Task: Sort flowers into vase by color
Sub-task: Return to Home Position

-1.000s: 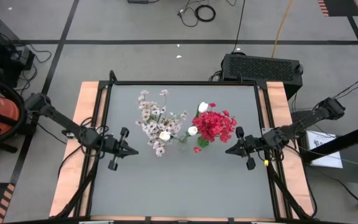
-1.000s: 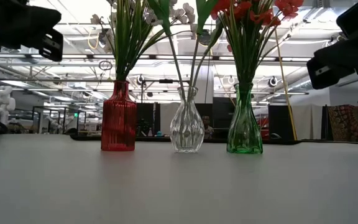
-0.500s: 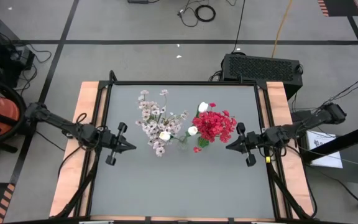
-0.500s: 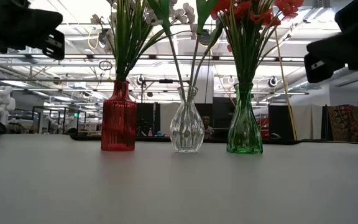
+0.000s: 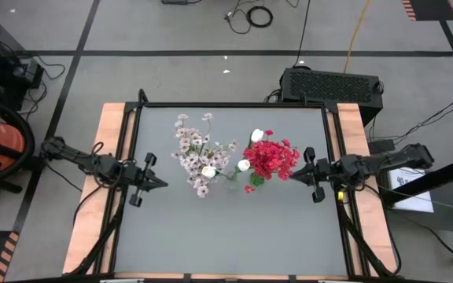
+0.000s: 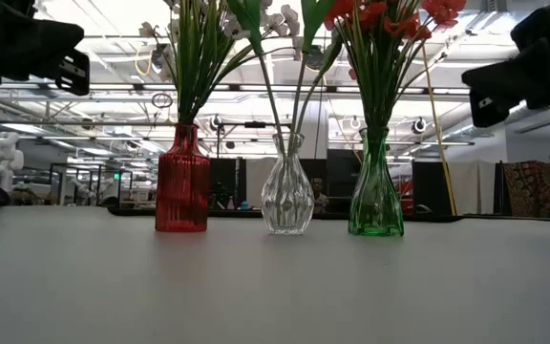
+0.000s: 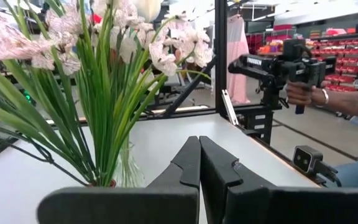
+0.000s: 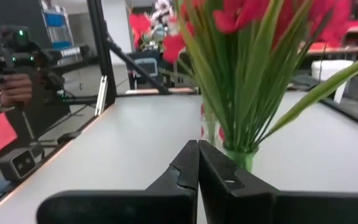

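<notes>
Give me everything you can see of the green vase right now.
The green vase is translucent green, glass by its look, with a bulbous belly, a narrow neck and a flared lip. It stands upright on the grey table, at the right arm's end of a row of three, beside the clear vase without touching it. It holds a bunch of red flowers on green stems. The right end effector, shut, hangs beside it, apart from it.

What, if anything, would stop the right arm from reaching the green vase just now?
Probably nothing, so likely yes: the right gripper hangs shut beside the red flowers, facing the green vase, with nothing standing between them on the table. It would need to open first.
</notes>
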Action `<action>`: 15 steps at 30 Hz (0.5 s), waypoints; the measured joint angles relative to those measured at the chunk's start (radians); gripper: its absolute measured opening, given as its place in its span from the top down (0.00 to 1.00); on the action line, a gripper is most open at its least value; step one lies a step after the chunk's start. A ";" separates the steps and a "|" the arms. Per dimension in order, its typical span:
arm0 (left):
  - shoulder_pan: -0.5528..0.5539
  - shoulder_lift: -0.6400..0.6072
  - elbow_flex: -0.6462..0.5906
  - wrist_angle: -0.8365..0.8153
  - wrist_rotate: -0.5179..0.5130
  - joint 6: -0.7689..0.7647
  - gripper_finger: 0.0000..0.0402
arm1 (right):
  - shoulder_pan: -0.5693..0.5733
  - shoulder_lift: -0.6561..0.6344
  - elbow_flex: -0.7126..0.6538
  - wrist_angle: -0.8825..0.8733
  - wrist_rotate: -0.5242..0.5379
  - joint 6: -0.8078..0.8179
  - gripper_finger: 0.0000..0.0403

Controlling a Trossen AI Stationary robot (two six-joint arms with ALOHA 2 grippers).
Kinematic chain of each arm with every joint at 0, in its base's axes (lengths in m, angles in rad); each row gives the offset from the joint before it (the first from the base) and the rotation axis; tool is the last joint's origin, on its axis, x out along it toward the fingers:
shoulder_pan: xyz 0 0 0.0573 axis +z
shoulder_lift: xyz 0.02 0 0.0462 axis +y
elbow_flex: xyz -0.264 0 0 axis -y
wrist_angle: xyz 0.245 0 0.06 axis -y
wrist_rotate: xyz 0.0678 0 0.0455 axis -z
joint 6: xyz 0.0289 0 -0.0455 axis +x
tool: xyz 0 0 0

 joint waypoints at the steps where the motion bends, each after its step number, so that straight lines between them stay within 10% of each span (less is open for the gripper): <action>1: 0.000 -0.017 0.000 -0.012 0.000 0.000 1.00 | -0.003 -0.018 0.000 -0.010 -0.006 -0.006 1.00; 15: 0.033 -0.089 0.000 -0.131 -0.011 0.017 1.00 | -0.078 -0.162 0.001 -0.140 -0.108 -0.028 1.00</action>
